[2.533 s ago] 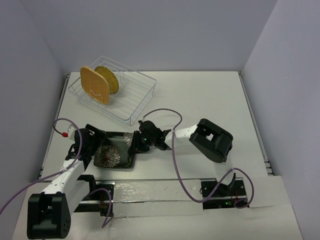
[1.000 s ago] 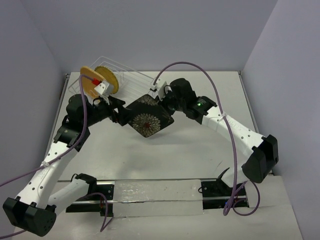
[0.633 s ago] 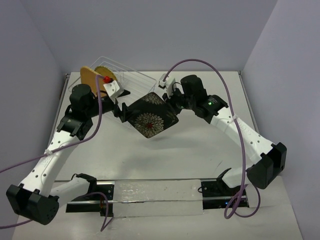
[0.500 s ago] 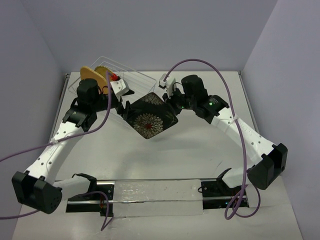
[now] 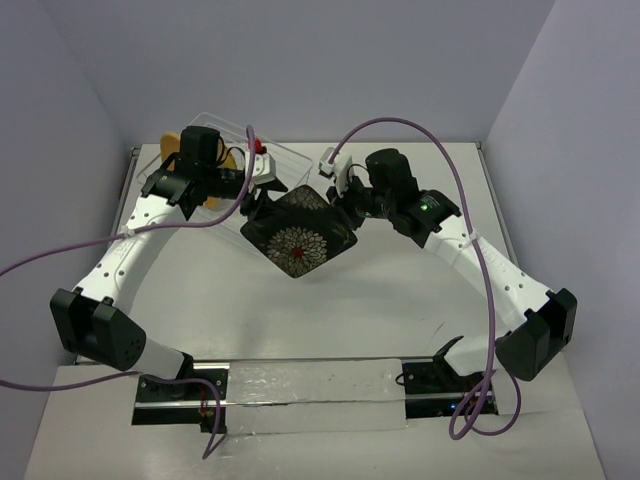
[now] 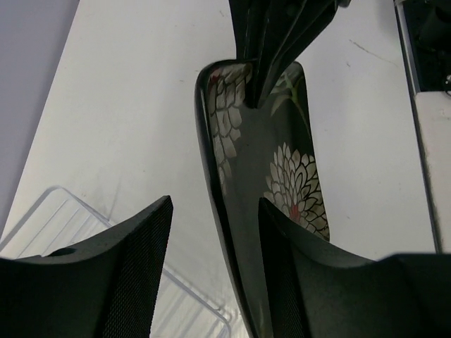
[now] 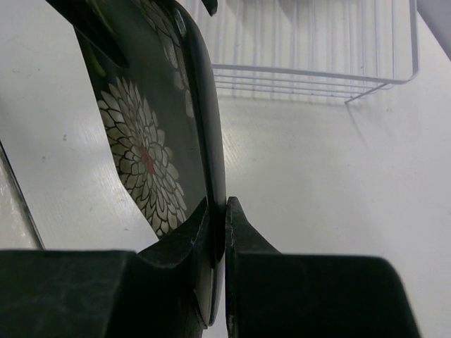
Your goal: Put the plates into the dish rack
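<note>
The black square plate (image 5: 298, 235) with white flowers hangs tilted above the table. My right gripper (image 5: 345, 204) is shut on its upper right corner; in the right wrist view the fingers (image 7: 243, 232) pinch the rim of the black plate (image 7: 144, 151). My left gripper (image 5: 253, 204) stands open around the opposite corner: the black plate's edge (image 6: 220, 211) runs between the fingers, with a gap on the outer side of my left gripper (image 6: 215, 204). The wire dish rack (image 5: 285, 160) lies behind, with the orange plate (image 5: 171, 142) and the yellow plate (image 5: 233, 159) upright in it, mostly hidden by the left arm.
A rack corner (image 6: 67, 215) shows below the left fingers, and the rack's ribbed floor (image 7: 317, 49) lies beyond the plate. Purple cables (image 5: 400, 125) loop over both arms. A metal rail (image 5: 310, 385) runs along the near edge. Walls close in on the table's left, back and right.
The left arm swung back and right over the rack, bringing its jaws around the plate's left corner and narrowing them. The right gripper keeps its hold; the plate rose well above the table.
</note>
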`<move>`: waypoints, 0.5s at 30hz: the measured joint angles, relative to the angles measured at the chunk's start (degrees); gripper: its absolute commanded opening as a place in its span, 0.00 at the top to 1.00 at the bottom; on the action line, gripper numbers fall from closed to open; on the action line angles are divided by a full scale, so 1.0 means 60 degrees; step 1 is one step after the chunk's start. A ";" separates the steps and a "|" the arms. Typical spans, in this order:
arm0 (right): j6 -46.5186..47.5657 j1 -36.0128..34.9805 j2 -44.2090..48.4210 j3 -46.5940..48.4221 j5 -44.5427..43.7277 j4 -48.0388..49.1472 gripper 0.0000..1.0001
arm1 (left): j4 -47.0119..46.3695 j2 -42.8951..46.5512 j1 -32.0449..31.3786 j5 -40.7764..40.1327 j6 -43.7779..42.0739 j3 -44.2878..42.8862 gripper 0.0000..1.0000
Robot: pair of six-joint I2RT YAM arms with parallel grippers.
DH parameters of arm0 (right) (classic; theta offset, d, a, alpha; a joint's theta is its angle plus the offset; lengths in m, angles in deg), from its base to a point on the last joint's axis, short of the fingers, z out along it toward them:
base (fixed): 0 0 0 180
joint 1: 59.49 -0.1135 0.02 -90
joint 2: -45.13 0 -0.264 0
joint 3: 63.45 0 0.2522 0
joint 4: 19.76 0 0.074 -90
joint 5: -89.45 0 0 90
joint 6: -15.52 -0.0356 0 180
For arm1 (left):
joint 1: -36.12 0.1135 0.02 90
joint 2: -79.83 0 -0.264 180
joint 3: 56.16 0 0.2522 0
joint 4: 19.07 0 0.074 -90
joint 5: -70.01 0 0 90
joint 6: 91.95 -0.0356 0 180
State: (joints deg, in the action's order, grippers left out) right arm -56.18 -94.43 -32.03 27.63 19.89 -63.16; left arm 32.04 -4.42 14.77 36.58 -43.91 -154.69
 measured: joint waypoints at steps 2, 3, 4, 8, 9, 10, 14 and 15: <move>0.0005 0.0003 0.0074 0.0000 -0.0002 0.0062 1.00 | 0.0289 -0.0123 0.0000 0.0047 -0.0313 -0.0087 0.44; 0.0005 0.0015 0.0108 0.0000 -0.0002 0.0085 1.00 | 0.0391 -0.0156 0.0000 0.0051 -0.0395 -0.0089 0.46; 0.0005 0.0023 0.0146 0.0000 -0.0005 0.0117 1.00 | 0.0467 -0.0186 0.0000 0.0056 -0.0470 -0.0089 0.49; -0.0042 0.0038 0.0236 0.0000 -0.0018 0.0302 1.00 | 0.0565 -0.0294 0.0000 0.0089 -0.0558 -0.0090 0.92; -0.0091 0.0040 0.0244 -0.0003 -0.0032 0.0338 1.00 | 0.0579 -0.0315 0.0003 0.0031 -0.0464 -0.0100 0.98; -0.0059 0.0030 0.0263 -0.0012 -0.0018 0.0340 1.00 | 0.0446 -0.0339 0.0021 -0.0071 -0.0240 -0.0125 0.99; 0.0087 -0.0017 0.0279 -0.0043 -0.0152 0.0507 0.99 | 0.0226 -0.0392 0.0090 -0.0143 0.0129 -0.0165 1.00; 0.0114 -0.0011 0.0288 -0.0071 -0.0169 0.0552 0.96 | 0.0192 -0.0392 0.0088 -0.0153 0.0141 -0.0165 1.00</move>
State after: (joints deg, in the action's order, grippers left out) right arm -55.50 -94.49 -30.31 27.20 18.87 -59.85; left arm 33.19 -6.78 15.30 35.66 -43.07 -155.68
